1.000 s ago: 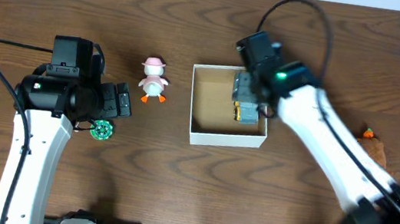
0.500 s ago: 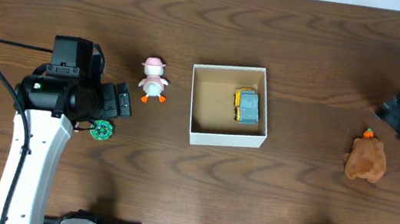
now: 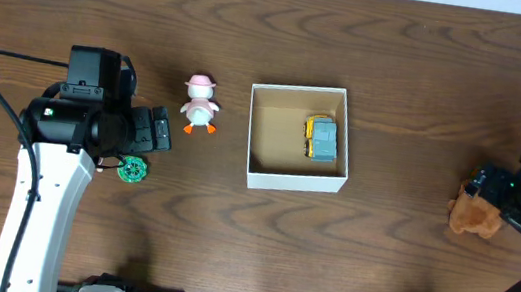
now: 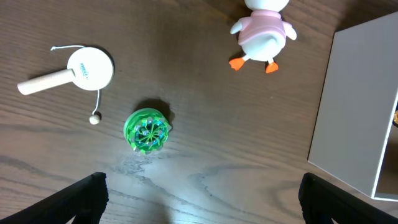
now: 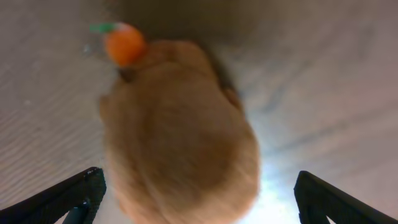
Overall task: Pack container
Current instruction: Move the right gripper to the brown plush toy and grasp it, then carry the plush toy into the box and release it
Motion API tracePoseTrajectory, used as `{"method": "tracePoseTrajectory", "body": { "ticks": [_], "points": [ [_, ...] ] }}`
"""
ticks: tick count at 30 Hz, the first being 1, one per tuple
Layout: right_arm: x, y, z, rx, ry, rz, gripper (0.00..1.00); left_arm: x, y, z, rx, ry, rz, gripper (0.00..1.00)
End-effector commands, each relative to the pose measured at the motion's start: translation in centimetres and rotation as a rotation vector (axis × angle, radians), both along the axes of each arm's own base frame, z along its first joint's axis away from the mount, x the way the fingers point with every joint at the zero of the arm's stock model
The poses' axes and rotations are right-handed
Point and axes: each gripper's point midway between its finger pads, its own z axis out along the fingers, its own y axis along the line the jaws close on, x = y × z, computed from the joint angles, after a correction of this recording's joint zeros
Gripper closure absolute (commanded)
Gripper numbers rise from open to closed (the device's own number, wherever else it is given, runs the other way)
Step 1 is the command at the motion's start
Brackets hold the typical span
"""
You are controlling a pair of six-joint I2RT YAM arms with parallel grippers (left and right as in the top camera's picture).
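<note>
The container (image 3: 294, 180) is a square white box with a tan inside at the table's middle; a yellow and grey toy truck (image 3: 321, 139) lies in its right half. Its white wall shows in the left wrist view (image 4: 354, 99). A brown plush toy (image 3: 466, 217) with an orange bit lies at the far right. My right gripper (image 3: 496, 193) is open over it; in the right wrist view the plush (image 5: 180, 130) fills the space between the spread fingers (image 5: 84, 193). My left gripper (image 3: 163, 133) is open and empty, left of the box.
A pink and white duck toy (image 3: 200, 104) stands left of the box, also in the left wrist view (image 4: 264, 34). A green spinning top (image 3: 132, 170) (image 4: 147, 130) lies near my left gripper. A white round paddle with a string (image 4: 78, 68) lies beside it.
My right arm left the box after the toy truck stayed inside, swung to the far right and came down over the brown plush. The left arm has not moved.
</note>
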Motion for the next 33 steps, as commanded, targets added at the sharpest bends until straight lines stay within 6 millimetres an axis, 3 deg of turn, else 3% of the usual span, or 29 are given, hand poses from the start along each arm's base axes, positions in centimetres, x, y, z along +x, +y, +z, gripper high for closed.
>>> {"method": "tracePoseTrajectory", "body": {
  "ticks": [1, 9, 13, 15, 19, 23, 28, 31, 33],
  "points": [
    [1.0, 1.4, -0.6, 0.011, 0.002, 0.101, 0.01, 0.3, 0.2, 0.5, 0.001, -0.015, 0.007, 0.02],
    [0.0, 2.0, -3.4, 0.064, 0.107, 0.105, 0.02, 0.3, 0.2, 0.5, 0.006, -0.016, 0.005, 0.02],
    [-0.5, 2.2, -3.9, 0.079, 0.135, 0.101, 0.14, 0.3, 0.2, 0.5, 0.006, -0.016, 0.005, 0.02],
    [-0.5, 2.2, -3.9, 0.079, 0.135, 0.101, 0.25, 0.3, 0.2, 0.5, 0.006, -0.016, 0.005, 0.02],
    [-0.4, 2.3, -3.9, 0.082, 0.134, 0.099, 0.6, 0.3, 0.2, 0.5, 0.006, -0.016, 0.005, 0.02],
    [-0.1, 2.7, -3.8, 0.102, 0.119, 0.097, 0.88, 0.3, 0.2, 0.5, 0.006, -0.016, 0.005, 0.02],
    [2.4, 4.9, -1.5, 0.151, 0.033, 0.134, 0.83, 0.3, 0.2, 0.5, 0.006, -0.016, 0.005, 0.02],
    [4.9, 6.7, 1.8, 0.12, -0.049, 0.221, 0.81, 0.3, 0.2, 0.5, 0.006, -0.016, 0.005, 0.02],
    [7.2, 8.8, 5.1, 0.083, -0.137, 0.325, 0.81, 0.3, 0.2, 0.5, 0.006, -0.016, 0.005, 0.02]
  ]
}}
